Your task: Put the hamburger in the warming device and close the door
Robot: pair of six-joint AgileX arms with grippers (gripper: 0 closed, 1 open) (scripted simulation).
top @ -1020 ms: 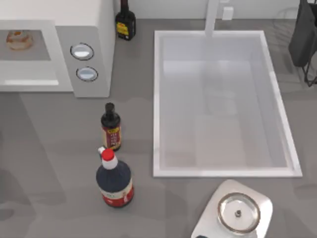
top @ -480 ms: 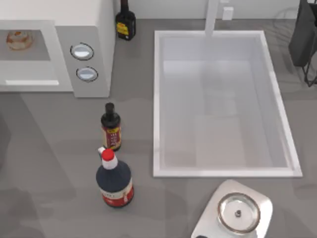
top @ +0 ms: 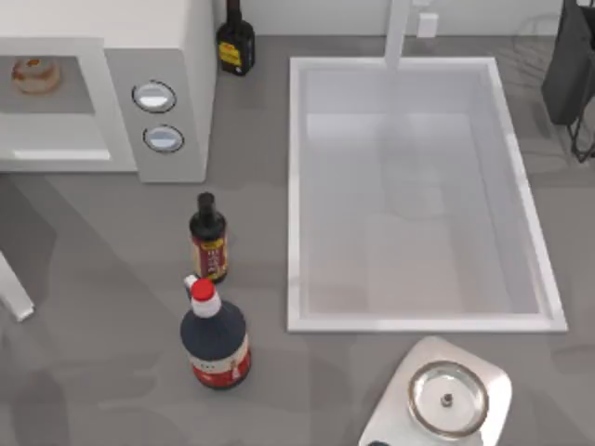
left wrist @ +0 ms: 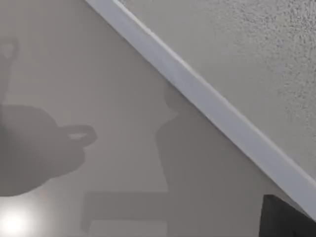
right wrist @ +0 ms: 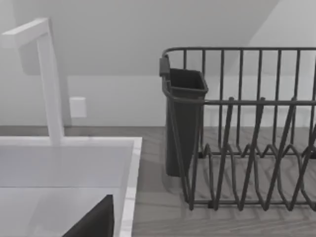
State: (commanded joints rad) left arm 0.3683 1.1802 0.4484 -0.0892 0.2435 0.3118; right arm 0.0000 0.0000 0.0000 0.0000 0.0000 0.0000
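Observation:
The hamburger (top: 34, 74) lies inside the open cavity of the warming device (top: 163, 56), a white microwave at the table's back left with two round knobs (top: 154, 96). A white end of the door (top: 15, 293) juts into the top view at the left edge, well out in front of the microwave. In the left wrist view the door's speckled grey window (left wrist: 256, 49) and its white frame (left wrist: 207, 101) run slantwise close to the camera. A dark bit of my left gripper (left wrist: 289, 219) sits near that frame. A dark part of my right gripper (right wrist: 94, 222) hangs over the sink's corner.
Two dark sauce bottles (top: 207, 238) (top: 214, 339) stand in front of the microwave, and a third (top: 235, 42) stands to the right of it, near the wall. The white sink basin (top: 297, 186) fills the middle, with a dark dish rack (right wrist: 247, 148) at the back right. A scale (top: 448, 398) sits at the front.
The door's white end has swung into the top view at the left edge, and the shadows on the table there have shifted. The hamburger and bottles have not moved.

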